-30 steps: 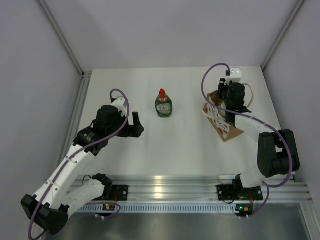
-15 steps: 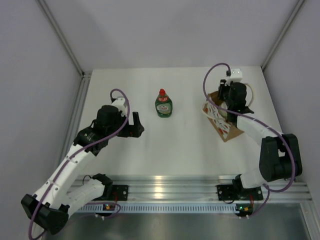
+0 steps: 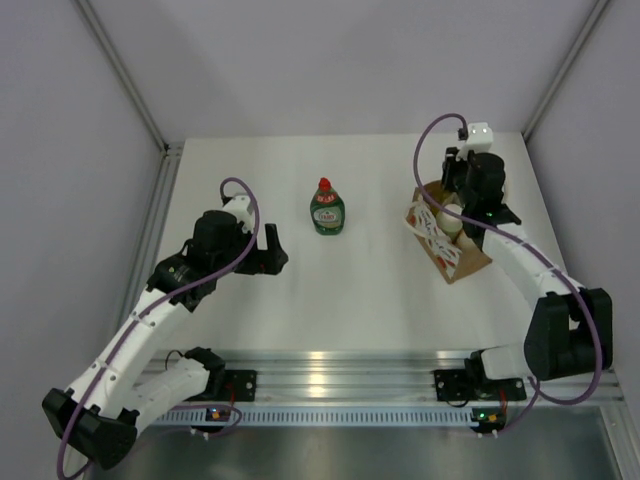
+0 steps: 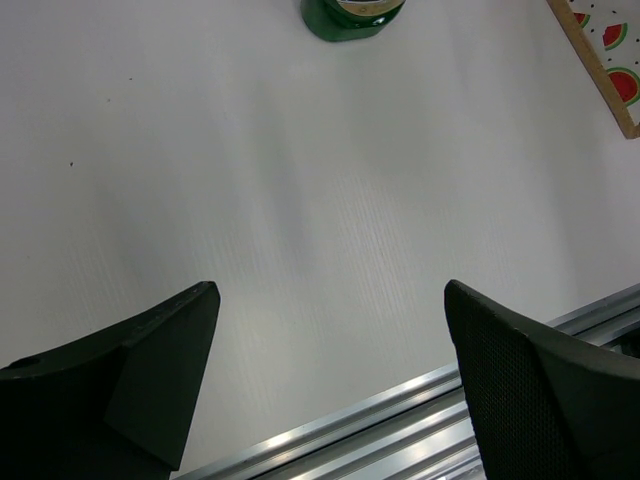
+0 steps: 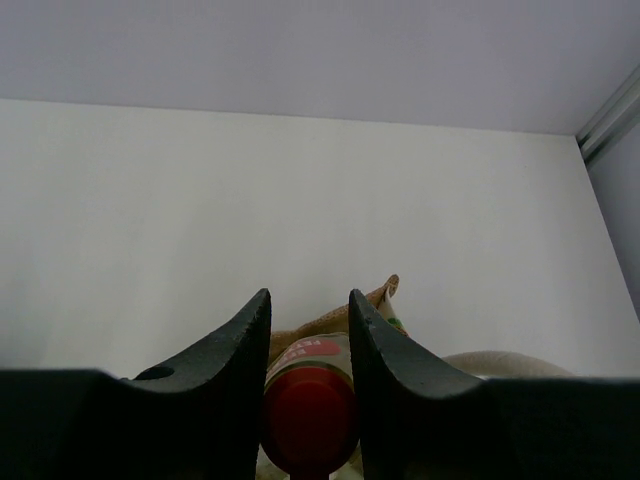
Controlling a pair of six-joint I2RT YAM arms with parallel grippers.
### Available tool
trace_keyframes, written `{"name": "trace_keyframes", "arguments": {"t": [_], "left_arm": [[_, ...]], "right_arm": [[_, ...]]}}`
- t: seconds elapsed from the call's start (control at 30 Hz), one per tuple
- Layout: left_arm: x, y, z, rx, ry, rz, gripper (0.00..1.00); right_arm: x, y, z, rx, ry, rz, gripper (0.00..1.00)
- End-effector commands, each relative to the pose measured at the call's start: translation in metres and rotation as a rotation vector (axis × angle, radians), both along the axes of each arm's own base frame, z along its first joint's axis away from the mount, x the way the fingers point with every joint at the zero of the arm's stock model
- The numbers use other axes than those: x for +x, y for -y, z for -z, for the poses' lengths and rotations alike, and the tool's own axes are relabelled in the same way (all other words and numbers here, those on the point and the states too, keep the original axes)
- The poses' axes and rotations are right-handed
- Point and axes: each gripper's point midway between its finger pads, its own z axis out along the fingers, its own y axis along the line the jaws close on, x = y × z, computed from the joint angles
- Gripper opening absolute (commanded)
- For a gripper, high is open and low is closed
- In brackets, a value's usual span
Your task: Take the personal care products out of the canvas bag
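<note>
On the right wrist camera I get only the cap and a sliver of label of the red-capped bottle (image 5: 309, 415) pinched in the right gripper (image 5: 308, 305). Its body drops off the bottom edge, so I can't call its colour. Behind it the canvas bag (image 5: 320, 325) is one blurred tan fold. From above, that arm covers much of the bag's mouth, and its contents are too small to sort out. On the left wrist camera the top edge cuts the green bottle (image 4: 352, 12) down to its base, and the right edge leaves only the bag's corner.
</note>
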Motion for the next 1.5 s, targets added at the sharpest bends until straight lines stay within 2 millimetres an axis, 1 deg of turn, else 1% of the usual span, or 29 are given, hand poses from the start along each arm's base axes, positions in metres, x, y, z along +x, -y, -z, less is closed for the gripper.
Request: {"name": "trace_keyframes", "arguments": {"t": [0.0,0.03,0.07,0.13,0.17,0.23,0.27,0.3,0.33,0.4,0.43,0.53,0.6,0.63,0.7,0.73,0.8,0.87,0.9,0.93,1.07,1.1,1.17,1.2,1.3,1.33,1.37,1.43,1.47], "left_arm": [[0.009,0.003,-0.006,-0.008,0.044,-0.001,0.98],[0.009,0.003,-0.005,-0.006,0.044,0.0,0.98],[0.009,0.003,-0.006,-0.008,0.044,-0.001,0.98],[0.009,0.003,-0.005,-0.005,0.042,-0.003,0.98],[0.009,0.003,-0.005,-0.006,0.044,-0.002,0.98],[0.009,0.002,-0.005,-0.004,0.045,-0.006,0.98],[0.01,0.002,-0.005,-0.001,0.046,-0.011,0.98],[0.01,0.001,-0.006,-0.003,0.047,-0.014,0.98],[0.01,0.001,-0.006,-0.004,0.049,-0.014,0.98],[0.014,-0.007,-0.007,0.018,0.066,-0.056,0.98],[0.014,-0.008,-0.008,0.02,0.069,-0.062,0.98],[0.015,-0.011,-0.01,0.023,0.08,-0.077,0.98],[0.016,-0.012,-0.01,0.027,0.081,-0.083,0.98],[0.016,-0.012,-0.01,0.03,0.082,-0.085,0.98],[0.017,-0.014,-0.009,0.037,0.083,-0.096,0.98],[0.017,-0.015,-0.009,0.04,0.084,-0.103,0.98],[0.019,-0.018,-0.009,0.048,0.087,-0.115,0.98],[0.019,-0.019,-0.01,0.049,0.091,-0.123,0.98],[0.019,-0.019,-0.01,0.049,0.091,-0.123,0.98],[0.019,-0.02,-0.01,0.051,0.093,-0.126,0.98],[0.018,-0.02,-0.011,0.049,0.094,-0.124,0.98],[0.018,-0.02,-0.011,0.049,0.094,-0.124,0.98],[0.019,-0.02,-0.011,0.047,0.096,-0.124,0.98],[0.018,-0.019,-0.011,0.047,0.095,-0.121,0.98],[0.018,-0.018,-0.011,0.045,0.094,-0.119,0.98],[0.018,-0.019,-0.011,0.044,0.097,-0.118,0.98],[0.018,-0.018,-0.011,0.044,0.093,-0.118,0.98],[0.018,-0.018,-0.011,0.042,0.094,-0.117,0.98],[0.017,-0.018,-0.012,0.04,0.095,-0.114,0.98]], "right_arm": [[-0.01,0.009,-0.123,0.03,0.295,0.01,0.0],[-0.012,0.009,-0.127,0.031,0.299,0.005,0.0],[-0.014,0.009,-0.136,0.034,0.312,0.004,0.0],[-0.018,0.008,-0.143,0.04,0.307,-0.002,0.0],[-0.02,0.007,-0.155,0.043,0.325,-0.005,0.0],[-0.025,0.005,-0.163,0.045,0.321,-0.011,0.0],[-0.028,0.004,-0.177,0.048,0.34,-0.017,0.0],[-0.03,0.003,-0.182,0.047,0.342,-0.023,0.0],[-0.032,0.001,-0.193,0.049,0.347,-0.033,0.0],[-0.032,-0.005,-0.199,0.044,0.341,-0.063,0.0],[-0.034,-0.009,-0.209,0.042,0.345,-0.083,0.0],[-0.037,-0.02,-0.221,0.037,0.343,-0.13,0.0],[-0.037,-0.025,-0.224,0.041,0.339,-0.148,0.0],[-0.039,-0.032,-0.232,0.046,0.351,-0.185,0.0],[-0.037,-0.04,-0.231,0.054,0.339,-0.219,0.0],[-0.04,-0.049,-0.236,0.059,0.349,-0.266,0.0],[-0.038,-0.06,-0.234,0.072,0.34,-0.309,0.0],[-0.04,-0.072,-0.238,0.079,0.344,-0.363,0.0],[-0.037,-0.079,-0.235,0.083,0.335,-0.384,0.0],[-0.038,-0.086,-0.237,0.087,0.338,-0.418,0.0],[-0.034,-0.104,-0.234,0.096,0.323,-0.465,0.0],[-0.031,-0.111,-0.229,0.098,0.314,-0.479,0.0],[-0.029,-0.119,-0.229,0.101,0.319,-0.496,0.0],[-0.027,-0.126,-0.224,0.103,0.309,-0.511,0.0],[-0.027,-0.145,-0.219,0.109,0.333,-0.582,0.0],[-0.027,-0.153,-0.211,0.127,0.321,-0.612,0.0],[-0.027,-0.158,-0.215,0.152,0.345,-0.63,0.0],[-0.023,-0.169,-0.201,0.162,0.331,-0.654,0.0],[-0.02,-0.172,-0.202,0.16,0.348,-0.658,0.0]]}}
